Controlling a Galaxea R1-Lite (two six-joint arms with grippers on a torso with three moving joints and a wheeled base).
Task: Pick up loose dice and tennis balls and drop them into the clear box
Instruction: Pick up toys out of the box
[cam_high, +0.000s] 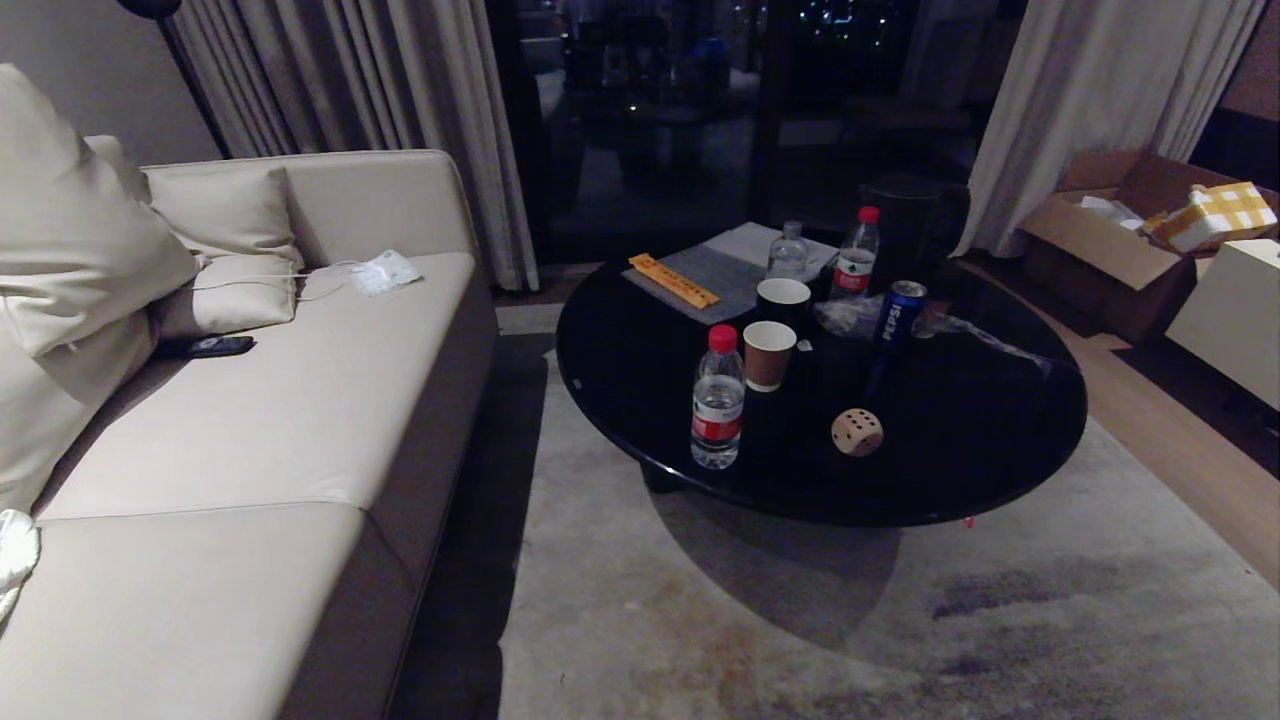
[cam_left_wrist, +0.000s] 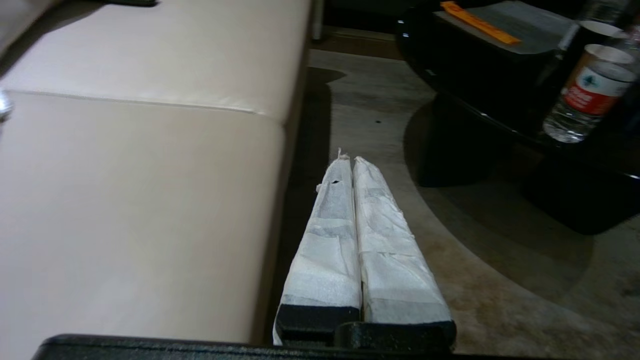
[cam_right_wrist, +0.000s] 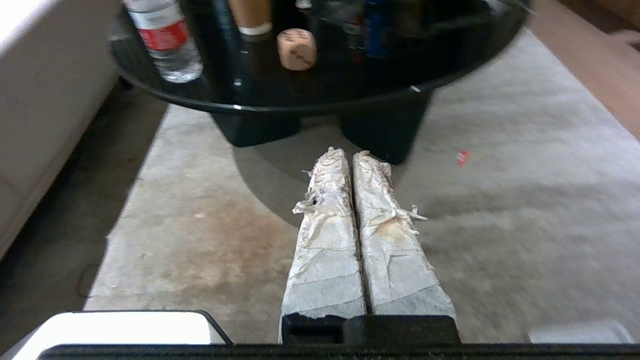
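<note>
One tan wooden die (cam_high: 857, 432) with dark pips sits near the front edge of a round black table (cam_high: 990, 470); the right wrist view shows the die (cam_right_wrist: 297, 48) too. Tennis balls and the clear box are out of view. My left gripper (cam_left_wrist: 350, 160) hangs shut over the carpet beside the sofa, holding nothing. Low over the carpet in front of the table, my right gripper (cam_right_wrist: 349, 152) is shut and holds nothing. Neither arm appears in the head view.
On the table stand two red-capped water bottles (cam_high: 717, 408), two paper cups (cam_high: 768, 354), a Pepsi can (cam_high: 900, 312), an orange ruler (cam_high: 672, 280) and papers. A beige sofa (cam_high: 250, 440) fills the left. Cardboard boxes (cam_high: 1110, 240) sit at the far right.
</note>
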